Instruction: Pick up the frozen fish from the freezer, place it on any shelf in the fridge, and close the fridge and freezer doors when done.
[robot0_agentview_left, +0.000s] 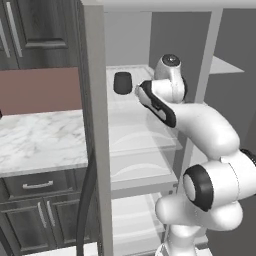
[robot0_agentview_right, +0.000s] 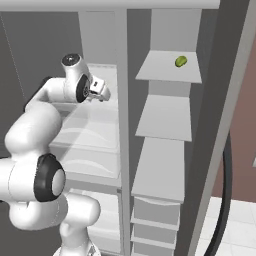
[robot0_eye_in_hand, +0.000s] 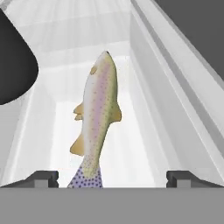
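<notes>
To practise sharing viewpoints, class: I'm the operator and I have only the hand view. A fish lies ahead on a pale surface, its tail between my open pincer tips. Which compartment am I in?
Observer: The fridge. The base views show the pincer reaching over an upper glass shelf of the wider compartment.
Operator: What is the dark shape at my left edge?
Observer: A dark cup. It stands upright on that shelf, beside the pincer and apart from it.
Operator: Is anything lying in the freezer?
Observer: One small green item sits on the top grey shelf of the freezer. The shelves below it look bare.
</notes>
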